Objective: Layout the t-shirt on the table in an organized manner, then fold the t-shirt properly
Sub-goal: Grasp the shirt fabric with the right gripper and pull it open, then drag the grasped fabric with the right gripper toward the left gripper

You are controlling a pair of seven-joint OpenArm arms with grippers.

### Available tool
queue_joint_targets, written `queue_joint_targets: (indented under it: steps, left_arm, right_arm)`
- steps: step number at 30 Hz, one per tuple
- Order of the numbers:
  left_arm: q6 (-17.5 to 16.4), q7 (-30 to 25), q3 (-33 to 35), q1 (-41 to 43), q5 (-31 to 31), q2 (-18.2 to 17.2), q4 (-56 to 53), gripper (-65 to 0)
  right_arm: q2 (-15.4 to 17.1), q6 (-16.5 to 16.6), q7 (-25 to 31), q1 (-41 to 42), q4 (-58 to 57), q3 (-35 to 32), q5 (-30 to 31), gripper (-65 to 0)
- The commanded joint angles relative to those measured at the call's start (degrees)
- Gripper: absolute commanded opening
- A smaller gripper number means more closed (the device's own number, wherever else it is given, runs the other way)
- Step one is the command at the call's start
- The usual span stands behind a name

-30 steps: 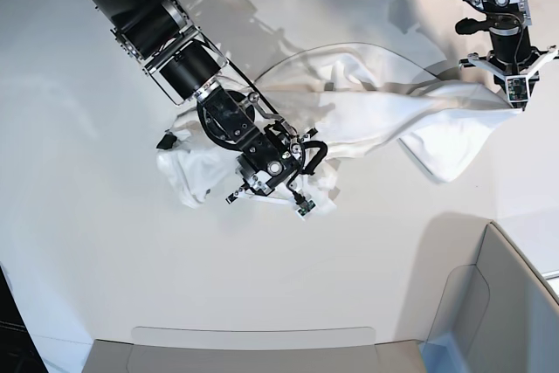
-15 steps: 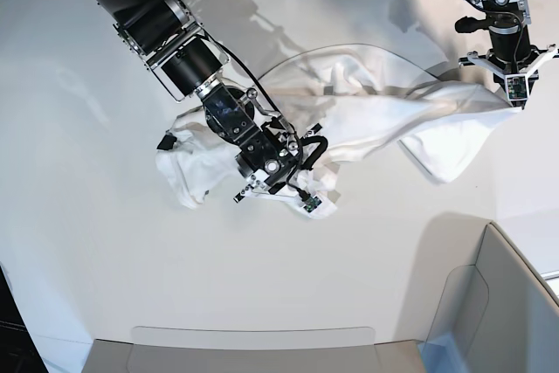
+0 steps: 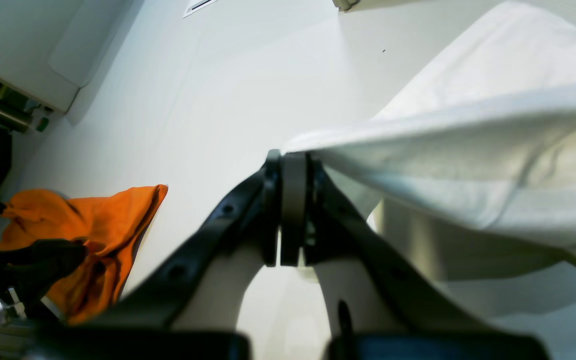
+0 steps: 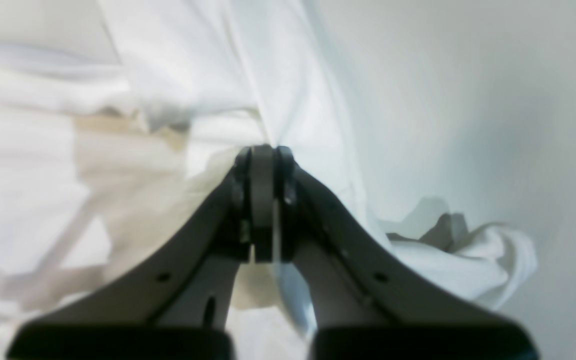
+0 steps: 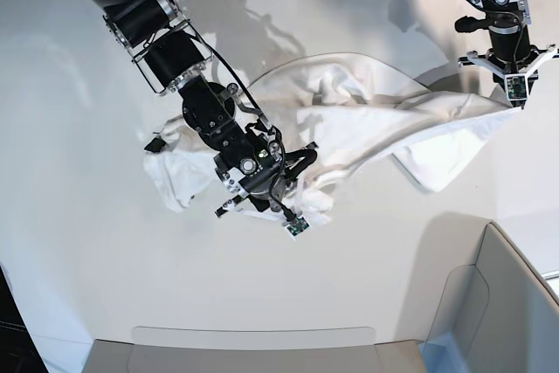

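While the t-shirt [image 5: 367, 124] lies crumpled and stretched across the middle of the desk [image 5: 79, 216], we see the left gripper [image 3: 293, 210] clamped on a raised corner of its cloth at the far side, and the right gripper [image 4: 263, 200] pinched on a fold near its bunched end.

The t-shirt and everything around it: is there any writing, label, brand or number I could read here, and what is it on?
None can be read.
The t-shirt: only plain white cloth shows; no print or tag faces any camera.
The table: bare white, no marks.
The orange cloth in the left wrist view: no lettering visible.
Small green boards on the arms in the base view: too small to read.
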Motion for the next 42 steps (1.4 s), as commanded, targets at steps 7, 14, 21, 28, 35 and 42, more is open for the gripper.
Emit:
queue_joint_targets:
  steps: [7, 14, 21, 28, 35, 42]
  left_arm:
    - [0.8, -1.5, 0.0, -0.3, -0.6, 0.0, 0.8, -65.0]
    - [0.8, -1.5, 0.0, -0.3, -0.6, 0.0, 0.8, -65.0]
    - [0.8, -1.5, 0.1, -0.6, -0.5, 0.0, 0.1, -65.0]
    - [0.8, -1.5, 2.3, -0.4, -0.5, 0.0, 0.0, -65.0]
    - [0.8, -1.4, 2.8, -0.1, -0.5, 0.0, 0.0, -65.0]
    - [0.8, -1.4, 3.2, -0.1, -0.5, 0.0, 0.0, -65.0]
  right_arm:
    - [-0.5, -0.6, -5.1, -1.2, 10.9, 0.3, -0.7, -65.0]
    - [1.7, -0.2, -12.6, -11.1, 26.1, 1.6, -0.1, -65.0]
    - [4.1, -0.1, -13.0, -14.9, 23.6, -4.5, -0.2, -65.0]
    - [3.9, 0.0, -13.0, -12.4, 30.0, -13.7, -0.2, -49.5]
    - [2.1, 0.0, -13.0, -7.7, 27.4, -17.2, -0.5, -48.3]
    - [-2.8, 0.0, -12.6, -1.2, 11.1, -22.2, -0.5, -48.3]
